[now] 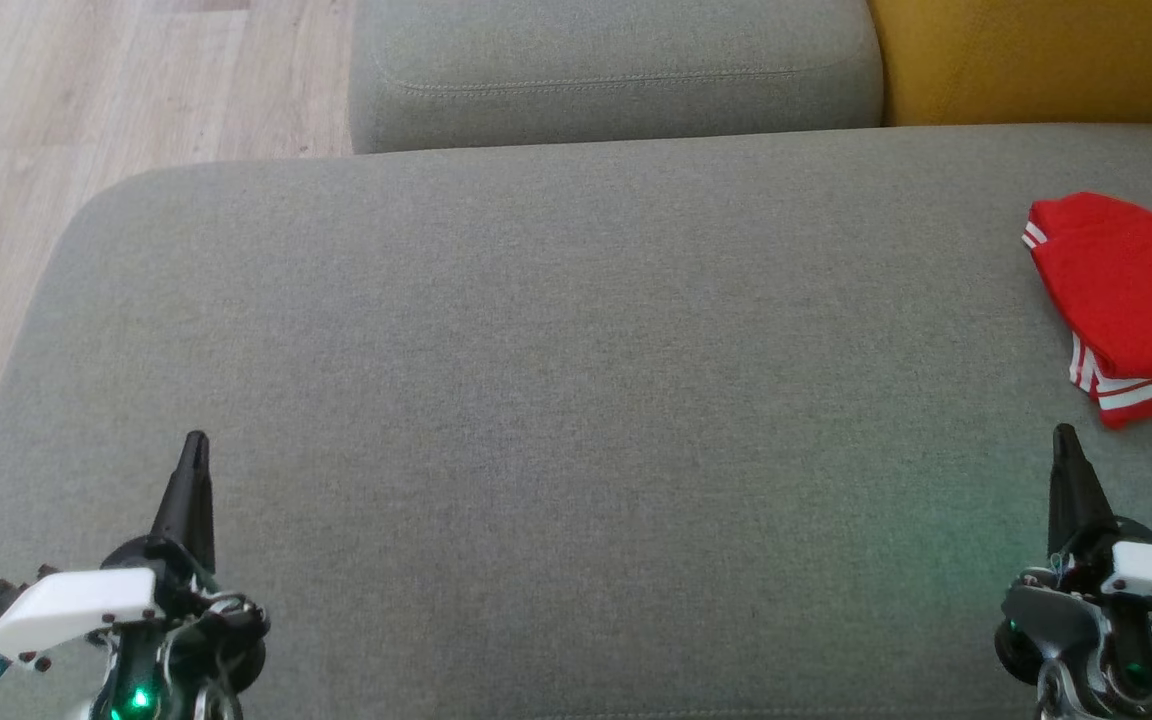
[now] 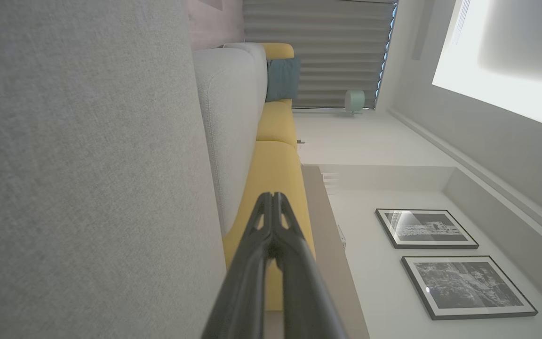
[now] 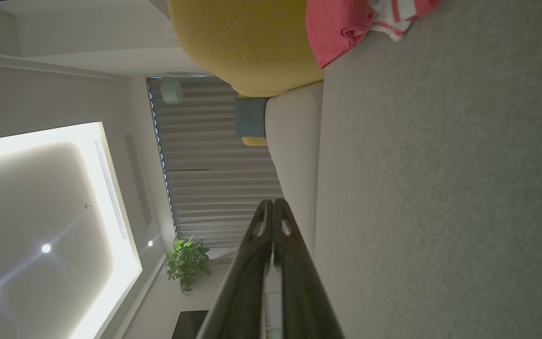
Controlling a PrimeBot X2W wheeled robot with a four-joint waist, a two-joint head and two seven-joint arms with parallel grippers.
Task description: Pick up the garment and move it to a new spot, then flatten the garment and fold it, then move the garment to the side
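We had both arms parked low at the near edge of the grey sofa seat (image 1: 536, 350), which we read as a rest pose. The left gripper (image 1: 195, 445) and the right gripper (image 1: 1066, 438) each had their fingers pressed together on nothing, tips pointing out over bare fabric. The red garment (image 1: 1136, 290) with white stripes lay at the seat's far right, cut by the head view's edge, near the right gripper but apart from it. It looked stacked in layers, so we judged it folded and set aside. It sat loose on the cushion, in no container.
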